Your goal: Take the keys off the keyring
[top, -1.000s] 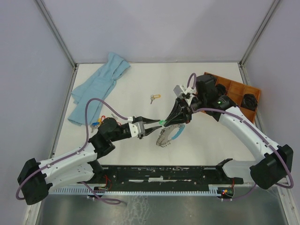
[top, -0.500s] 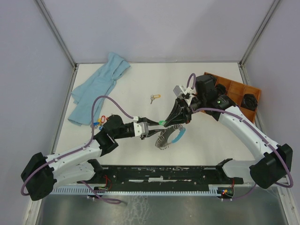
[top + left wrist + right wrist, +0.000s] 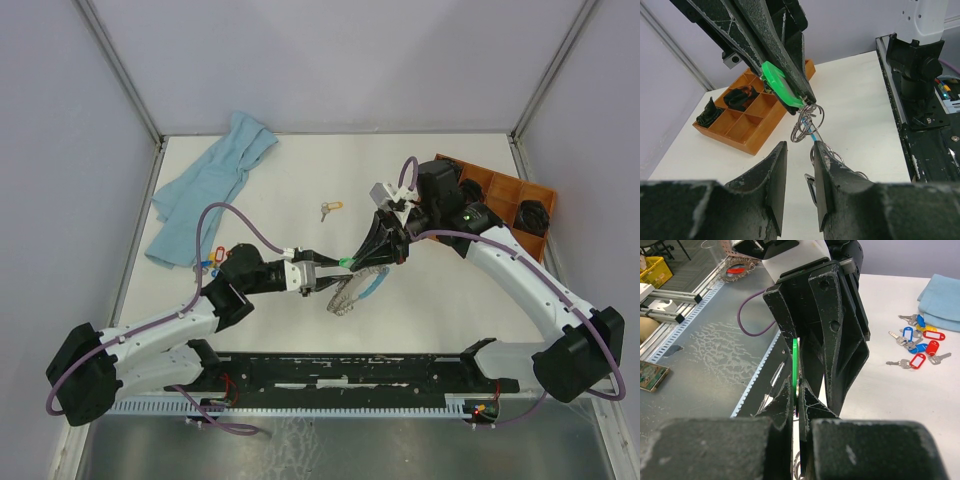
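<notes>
White surface [image 3: 300, 190] lies under the keyring [image 3: 346, 293], strung mid-surface between the 2 arms. The right end effector [image 3: 352, 262] is pressed together on a green-tagged key [image 3: 781, 86] at the ring's top. The left end effector [image 3: 800, 147] stands part-spread astride the ring, and whether it pinches it I cannot tell.

The keyring [image 3: 808, 122] drops behind the blurred left fingers [image 3: 762, 185], hiding its lower loop and whether they pinch a key. In the right wrist view the green tag [image 3: 795, 370] shows edge-on only. From above, the tray's [image 3: 497, 185] contents are too small to tell.
</notes>
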Tool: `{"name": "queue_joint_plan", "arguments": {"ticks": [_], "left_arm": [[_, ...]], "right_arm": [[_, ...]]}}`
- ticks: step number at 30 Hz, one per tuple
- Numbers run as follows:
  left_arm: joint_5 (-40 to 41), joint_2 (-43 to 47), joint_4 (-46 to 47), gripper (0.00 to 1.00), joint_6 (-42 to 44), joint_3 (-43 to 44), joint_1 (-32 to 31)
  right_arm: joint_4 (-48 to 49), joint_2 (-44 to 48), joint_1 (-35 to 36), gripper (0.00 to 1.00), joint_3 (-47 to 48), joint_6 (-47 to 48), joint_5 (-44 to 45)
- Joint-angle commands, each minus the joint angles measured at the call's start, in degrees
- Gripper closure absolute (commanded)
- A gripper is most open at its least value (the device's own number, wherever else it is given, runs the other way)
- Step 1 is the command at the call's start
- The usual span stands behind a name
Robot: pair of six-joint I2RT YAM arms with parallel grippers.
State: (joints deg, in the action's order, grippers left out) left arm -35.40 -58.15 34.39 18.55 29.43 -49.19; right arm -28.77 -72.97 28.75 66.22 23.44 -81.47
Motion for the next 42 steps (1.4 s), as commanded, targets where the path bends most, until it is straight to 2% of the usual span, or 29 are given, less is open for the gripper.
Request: {"name": "queue_joint_plan", "arguments": {"ticks": [1, 24, 32, 35, 42], "left_arm": [[-0.88, 0.61, 3.52, 0.65, 0.66, 2.16, 0.28], [-1.03, 0.83, 2.83, 0.66, 1.19, 3.01, 0.33], [-1.04, 1.07, 1.58, 0.84, 1.21, 3.25, 0.33], [-0.65, 1.65, 0.80, 0.96, 1.19, 2.93, 0.32], [1.63, 3.68, -0.05, 0.97, -0.96, 1.83, 0.33]], "right_arm": [[1.57, 0.37, -0.19, 0.99, 2.87, 0.92, -4.72], [2.23, 0.06, -0.18, 0.99, 2.49, 0.55, -5.20], [2.31, 0.19, -0.13, 0.99, 2.47, 0.47, -5.32], [2.23, 0.36, -0.17, 0.99, 2.68, 0.42, -5.36], [1.95, 0.94, -1.60, 0.99, 2.83, 0.42, -4.88]]}}
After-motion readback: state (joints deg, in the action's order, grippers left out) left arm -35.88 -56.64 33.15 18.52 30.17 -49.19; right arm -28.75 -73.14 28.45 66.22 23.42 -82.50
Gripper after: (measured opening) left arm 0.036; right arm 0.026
